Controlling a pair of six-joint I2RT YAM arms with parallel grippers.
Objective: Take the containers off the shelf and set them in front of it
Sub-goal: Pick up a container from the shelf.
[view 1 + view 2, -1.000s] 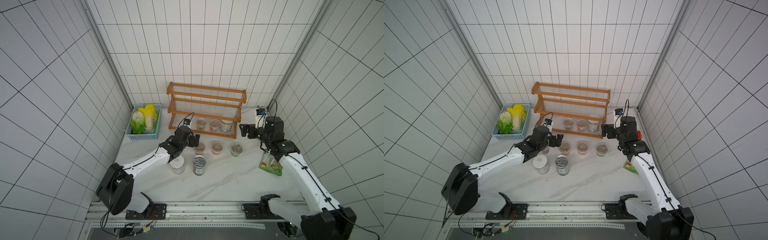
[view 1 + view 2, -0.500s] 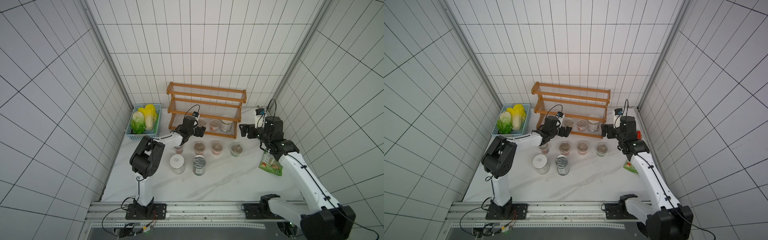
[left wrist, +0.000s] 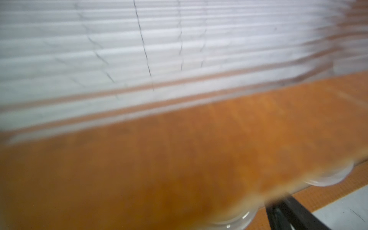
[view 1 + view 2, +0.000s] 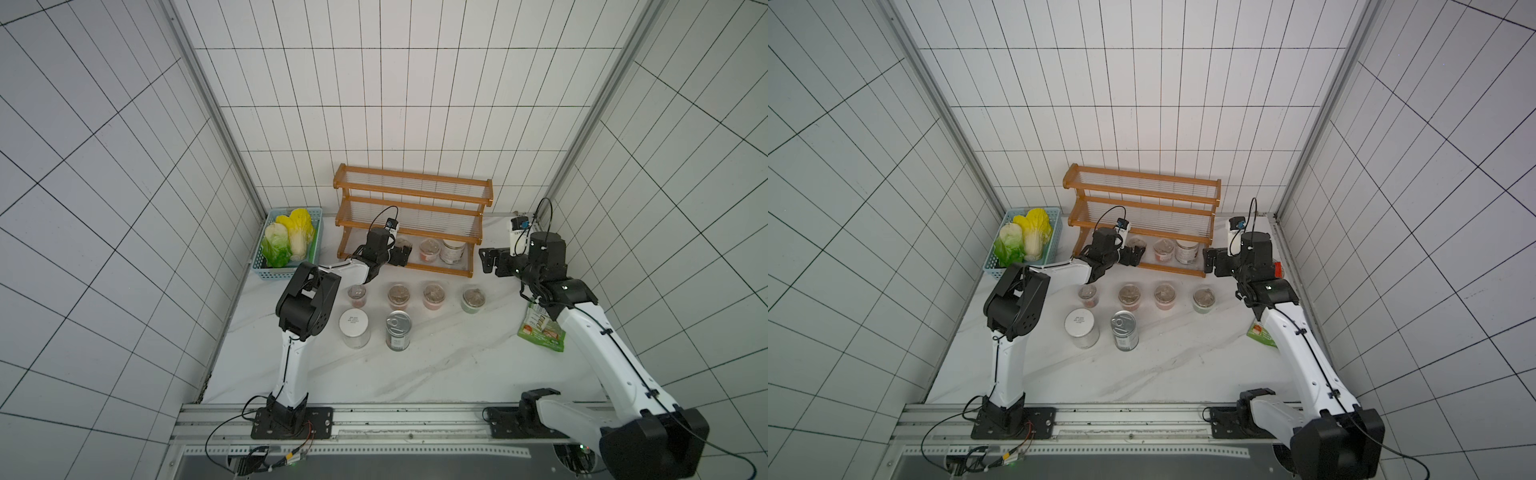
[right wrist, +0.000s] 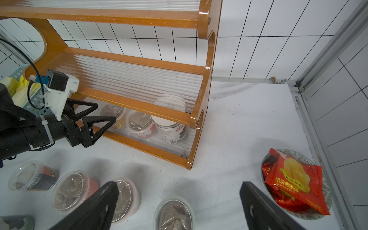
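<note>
The wooden shelf (image 4: 411,197) holds three containers on its bottom tier: a clear cup (image 5: 111,111), a red-based cup (image 4: 429,249) and a white-lidded jar (image 4: 453,249). My left gripper (image 4: 401,255) is open at that tier, with its fingertips at the leftmost cup, as the right wrist view shows. The left wrist view is blurred: orange rail, clear slats, one black finger (image 3: 288,215). Several cups (image 4: 399,295), a white-lidded jar (image 4: 354,328) and a silver tin (image 4: 398,330) stand in front of the shelf. My right gripper (image 4: 488,262) hangs open and empty off the shelf's right end.
A light-blue basket (image 4: 266,272) of cabbages sits left of the shelf against the wall. A green snack bag (image 4: 540,328) lies under my right forearm. A red snack packet (image 5: 294,179) rests on a plate by the right wall.
My left gripper has moved from above the front row of cups into the shelf's bottom tier, and the arm's elbow has swung up and in. The right arm has not moved.
</note>
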